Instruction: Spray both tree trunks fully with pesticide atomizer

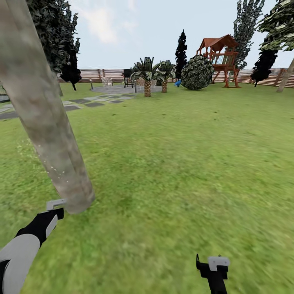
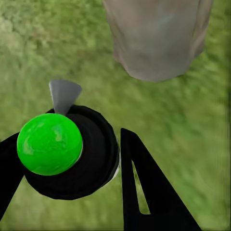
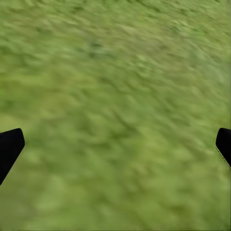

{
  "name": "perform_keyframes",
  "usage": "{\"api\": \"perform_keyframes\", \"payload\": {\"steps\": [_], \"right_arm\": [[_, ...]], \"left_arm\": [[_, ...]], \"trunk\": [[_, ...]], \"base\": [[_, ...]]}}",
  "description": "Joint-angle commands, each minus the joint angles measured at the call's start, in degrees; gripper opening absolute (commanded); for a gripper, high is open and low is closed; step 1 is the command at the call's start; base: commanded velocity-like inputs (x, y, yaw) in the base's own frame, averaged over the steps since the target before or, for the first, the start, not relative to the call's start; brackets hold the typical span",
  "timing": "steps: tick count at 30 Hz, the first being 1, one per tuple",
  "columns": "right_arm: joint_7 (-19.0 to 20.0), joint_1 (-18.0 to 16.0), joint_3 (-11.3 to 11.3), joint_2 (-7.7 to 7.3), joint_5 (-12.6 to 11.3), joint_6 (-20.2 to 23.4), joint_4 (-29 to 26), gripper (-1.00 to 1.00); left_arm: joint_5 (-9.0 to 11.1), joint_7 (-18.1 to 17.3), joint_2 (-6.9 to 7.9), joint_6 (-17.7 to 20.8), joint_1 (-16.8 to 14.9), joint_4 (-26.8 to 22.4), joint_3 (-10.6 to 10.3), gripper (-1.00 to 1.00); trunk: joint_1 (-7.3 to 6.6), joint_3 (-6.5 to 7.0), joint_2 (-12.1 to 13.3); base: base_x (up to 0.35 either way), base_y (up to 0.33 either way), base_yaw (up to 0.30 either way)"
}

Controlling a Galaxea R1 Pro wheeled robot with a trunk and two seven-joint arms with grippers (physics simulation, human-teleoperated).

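The left gripper (image 2: 72, 163) pinches the pesticide atomizer (image 2: 67, 154) — black body, green ball top, grey nozzle — just beside the base of the tree trunk (image 1: 41, 110), whose bark carries pale pesticide specks (image 1: 55, 169). The right gripper (image 3: 115, 144) hangs with jaws spread over the lawn (image 1: 183, 155). Far off — a round bush (image 1: 197, 72), a wooden playset (image 1: 220, 57) and the slat fence (image 1: 98, 75).
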Motion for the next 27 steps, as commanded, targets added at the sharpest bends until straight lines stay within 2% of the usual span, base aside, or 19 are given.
{"api": "perform_keyframes", "payload": {"steps": [1, 2, 5, 7, 21, 27], "right_arm": [[-0.18, -0.04, -0.48, 0.02, 0.56, -0.14, 0.06, 1.0], [-0.2, -0.04, -0.5, 0.02, 0.55, -0.14, 0.06, 1.0], [-0.21, -0.04, -0.52, 0.02, 0.53, -0.15, 0.06, 1.0], [-0.21, -0.04, -0.45, 0.02, 0.53, -0.14, 0.06, 1.0], [-0.22, -0.04, -0.44, 0.02, 0.62, -0.14, 0.06, 1.0], [-0.22, -0.04, -0.44, 0.02, 0.62, -0.14, 0.08, 1.0]], "left_arm": [[-0.51, -0.07, -0.04, 0.29, 0.12, -0.21, 0.32, -1.0], [-0.44, -0.07, -0.05, 0.29, 0.15, -0.22, 0.32, -1.0], [-0.35, 0.0, -0.84, -4.19, 0.19, 0.15, 0.3, -1.0], [-0.5, 0.02, -1.07, -5.27, 0.19, 0.15, 0.31, -1.0], [-0.37, 0.02, -1.15, -5.52, 0.19, 0.24, 0.24, -1.0], [-0.37, 0.01, -1.18, -5.52, 0.19, 0.24, 0.24, -1.0]], "trunk": [[0.01, -0.05, -0.02], [0.01, -0.05, -0.02], [0.01, -0.05, -0.02], [0.01, -0.05, -0.02], [0.01, -0.05, -0.02], [0.01, -0.05, -0.02]], "base": [[0.183, -0.221, 0.001], [0.168, -0.23, 0.0], [0.166, -0.236, 0.0], [0.185, -0.231, 0.108], [0.156, -0.239, 0.265], [0.146, -0.242, 0.05]]}}
